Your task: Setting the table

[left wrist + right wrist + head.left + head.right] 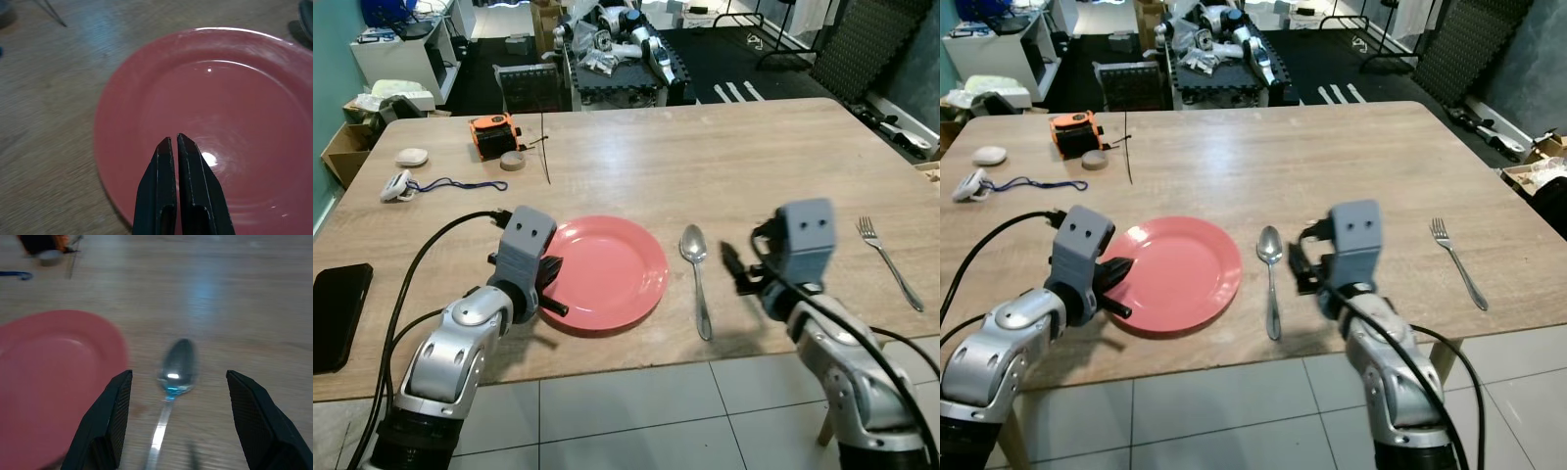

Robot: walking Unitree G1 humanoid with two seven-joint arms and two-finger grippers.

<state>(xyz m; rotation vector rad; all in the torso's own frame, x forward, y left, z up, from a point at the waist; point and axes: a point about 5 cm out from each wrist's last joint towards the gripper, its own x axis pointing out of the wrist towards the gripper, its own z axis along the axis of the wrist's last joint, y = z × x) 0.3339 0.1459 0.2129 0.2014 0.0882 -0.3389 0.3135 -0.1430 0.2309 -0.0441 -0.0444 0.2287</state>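
1. A rectangular light-wood table [724,147] carried all items listed below.
2. A round pink plate [607,269] lay near the table's near edge, left of centre.
3. The left gripper [174,142] hovered over the plate's near-left rim, its two black fingers pressed together with nothing between them.
4. The right gripper [178,416] hung just above the near edge, right of the plate, its fingers spread wide and empty, the bowl of the spoon showing between them.
5. A silver metal spoon [697,276] lay just right of the plate, apart from it, bowl pointing to the far edge.
6. A silver metal fork [889,260] lay near the right edge, tines pointing away.
7. A black phone [337,313] rested at the near-left corner.
8. An orange-and-black device [492,135] sat toward the far-left corner.
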